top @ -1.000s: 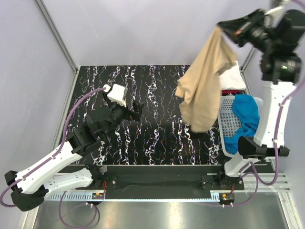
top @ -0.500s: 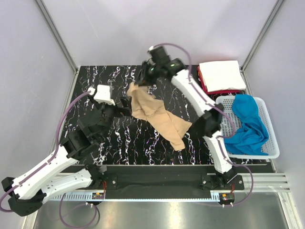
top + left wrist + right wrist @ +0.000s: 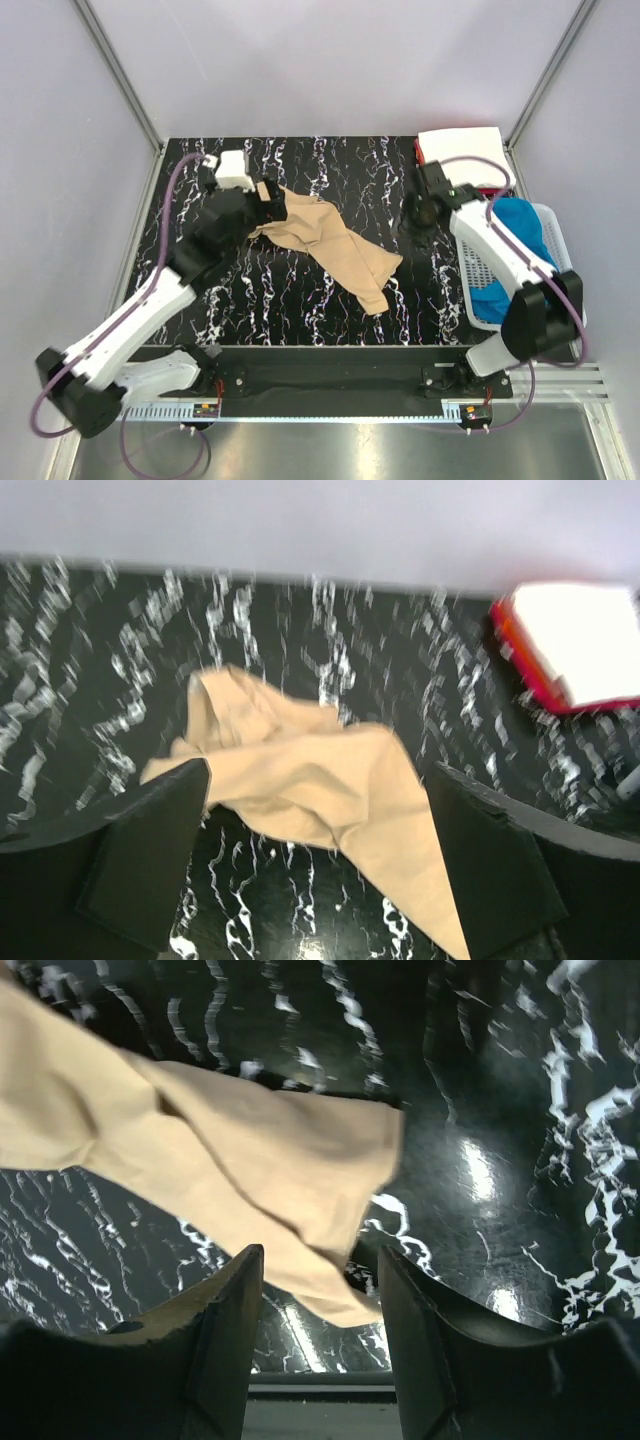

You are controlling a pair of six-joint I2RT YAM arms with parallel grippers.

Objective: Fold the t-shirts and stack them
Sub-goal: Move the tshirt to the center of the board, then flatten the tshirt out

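Presently: black marbled table (image 3: 330, 165) bears crumpled tan t-shirt (image 3: 325, 245), long axis far-left to near-right | left gripper (image 3: 318, 800) wide, empty, over the shirt's far-left end, the nearer arm | right gripper (image 3: 318, 1260) parted, empty, apart to the shirt's right.

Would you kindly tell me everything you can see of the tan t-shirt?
The tan t-shirt is soft, plain beige cloth, unfolded and rumpled. It lies in a loose diagonal strip on the black marbled table, running from the far left toward the middle, with creases and overlapping folds. The left gripper, open, is held high above its far-left end, clear of the cloth. The right gripper, also open, stands apart on the right.
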